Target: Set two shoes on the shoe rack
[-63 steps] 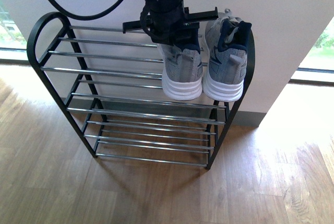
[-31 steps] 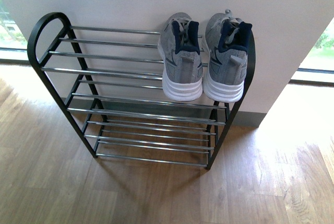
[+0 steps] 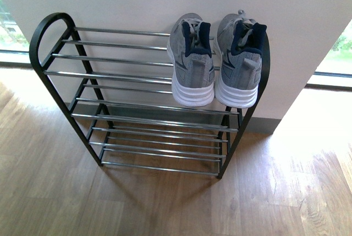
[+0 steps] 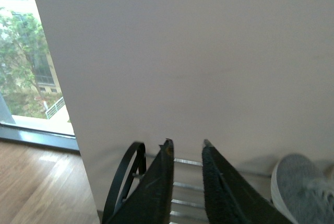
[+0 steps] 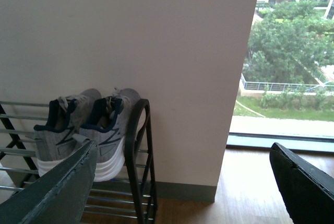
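Left sneaker [image 3: 191, 62] and right sneaker [image 3: 237, 62] sit just beside each other on shoe rack [image 3: 54, 15] top tier, right end. Left gripper [image 4: 187, 142] slightly parted, empty; right gripper [image 5: 182, 148] wide open, empty.

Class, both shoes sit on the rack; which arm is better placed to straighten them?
Probably right: its gripper is wide open, facing both shoes at the rack's right end; the left gripper sees only one toe.
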Robot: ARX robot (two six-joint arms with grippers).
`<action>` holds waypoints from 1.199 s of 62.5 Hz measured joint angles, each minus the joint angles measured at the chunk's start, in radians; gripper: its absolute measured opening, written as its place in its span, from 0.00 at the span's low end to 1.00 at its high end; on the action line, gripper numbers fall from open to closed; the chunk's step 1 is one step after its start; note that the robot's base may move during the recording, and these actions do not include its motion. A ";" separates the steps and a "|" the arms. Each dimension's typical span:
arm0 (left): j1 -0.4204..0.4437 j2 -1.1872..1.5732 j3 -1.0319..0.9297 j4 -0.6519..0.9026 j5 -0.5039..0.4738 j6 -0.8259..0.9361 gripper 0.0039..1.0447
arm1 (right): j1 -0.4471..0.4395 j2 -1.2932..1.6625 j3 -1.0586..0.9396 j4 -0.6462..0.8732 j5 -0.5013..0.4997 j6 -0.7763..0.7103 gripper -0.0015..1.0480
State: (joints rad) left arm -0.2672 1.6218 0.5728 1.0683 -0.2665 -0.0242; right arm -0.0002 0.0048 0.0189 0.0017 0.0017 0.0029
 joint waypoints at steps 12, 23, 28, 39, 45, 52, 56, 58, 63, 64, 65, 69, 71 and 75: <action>0.053 -0.124 -0.176 0.014 0.062 0.010 0.01 | 0.000 0.000 0.000 0.000 0.000 0.000 0.91; 0.103 -0.226 -0.296 0.056 0.106 0.013 0.01 | 0.000 0.000 0.000 0.000 0.000 0.000 0.91; 0.120 -0.251 -0.349 0.068 0.125 0.013 0.01 | 0.000 0.000 0.000 0.000 0.000 0.000 0.91; 0.153 -0.374 -0.421 0.018 0.154 0.013 0.01 | 0.000 0.000 0.000 0.000 0.000 0.000 0.91; 0.167 -0.439 -0.450 -0.020 0.168 0.013 0.01 | 0.000 0.000 0.000 0.000 0.000 0.000 0.91; 0.183 -0.528 -0.482 -0.078 0.187 0.013 0.01 | 0.000 0.000 0.000 0.000 0.000 0.000 0.91; 0.217 -0.579 -0.498 -0.115 0.241 0.013 0.01 | 0.000 0.000 0.000 0.000 0.000 0.000 0.91; 0.236 -0.603 -0.505 -0.132 0.254 0.014 0.01 | 0.000 0.000 0.000 0.000 0.000 0.000 0.91; 0.261 -0.665 -0.519 -0.179 0.259 0.014 0.01 | 0.000 0.000 0.000 0.000 0.000 0.000 0.91; 0.262 -0.673 -0.521 -0.185 0.259 0.014 0.01 | 0.000 0.000 0.000 0.000 0.000 0.000 0.91; 0.263 -0.689 -0.524 -0.198 0.260 0.014 0.01 | 0.000 0.000 0.000 0.000 0.000 0.000 0.91; 0.263 -0.737 -0.533 -0.237 0.265 0.014 0.01 | 0.000 0.000 0.000 0.000 0.000 0.000 0.91; 0.263 -0.762 -0.537 -0.257 0.266 0.014 0.01 | 0.000 0.000 0.000 0.000 0.000 0.000 0.91; 0.263 -0.818 -0.546 -0.304 0.266 0.014 0.01 | 0.000 0.000 0.000 0.000 0.000 0.000 0.91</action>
State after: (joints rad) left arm -0.0044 0.8036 0.0273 0.7647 -0.0006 -0.0101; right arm -0.0002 0.0048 0.0189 0.0017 0.0021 0.0029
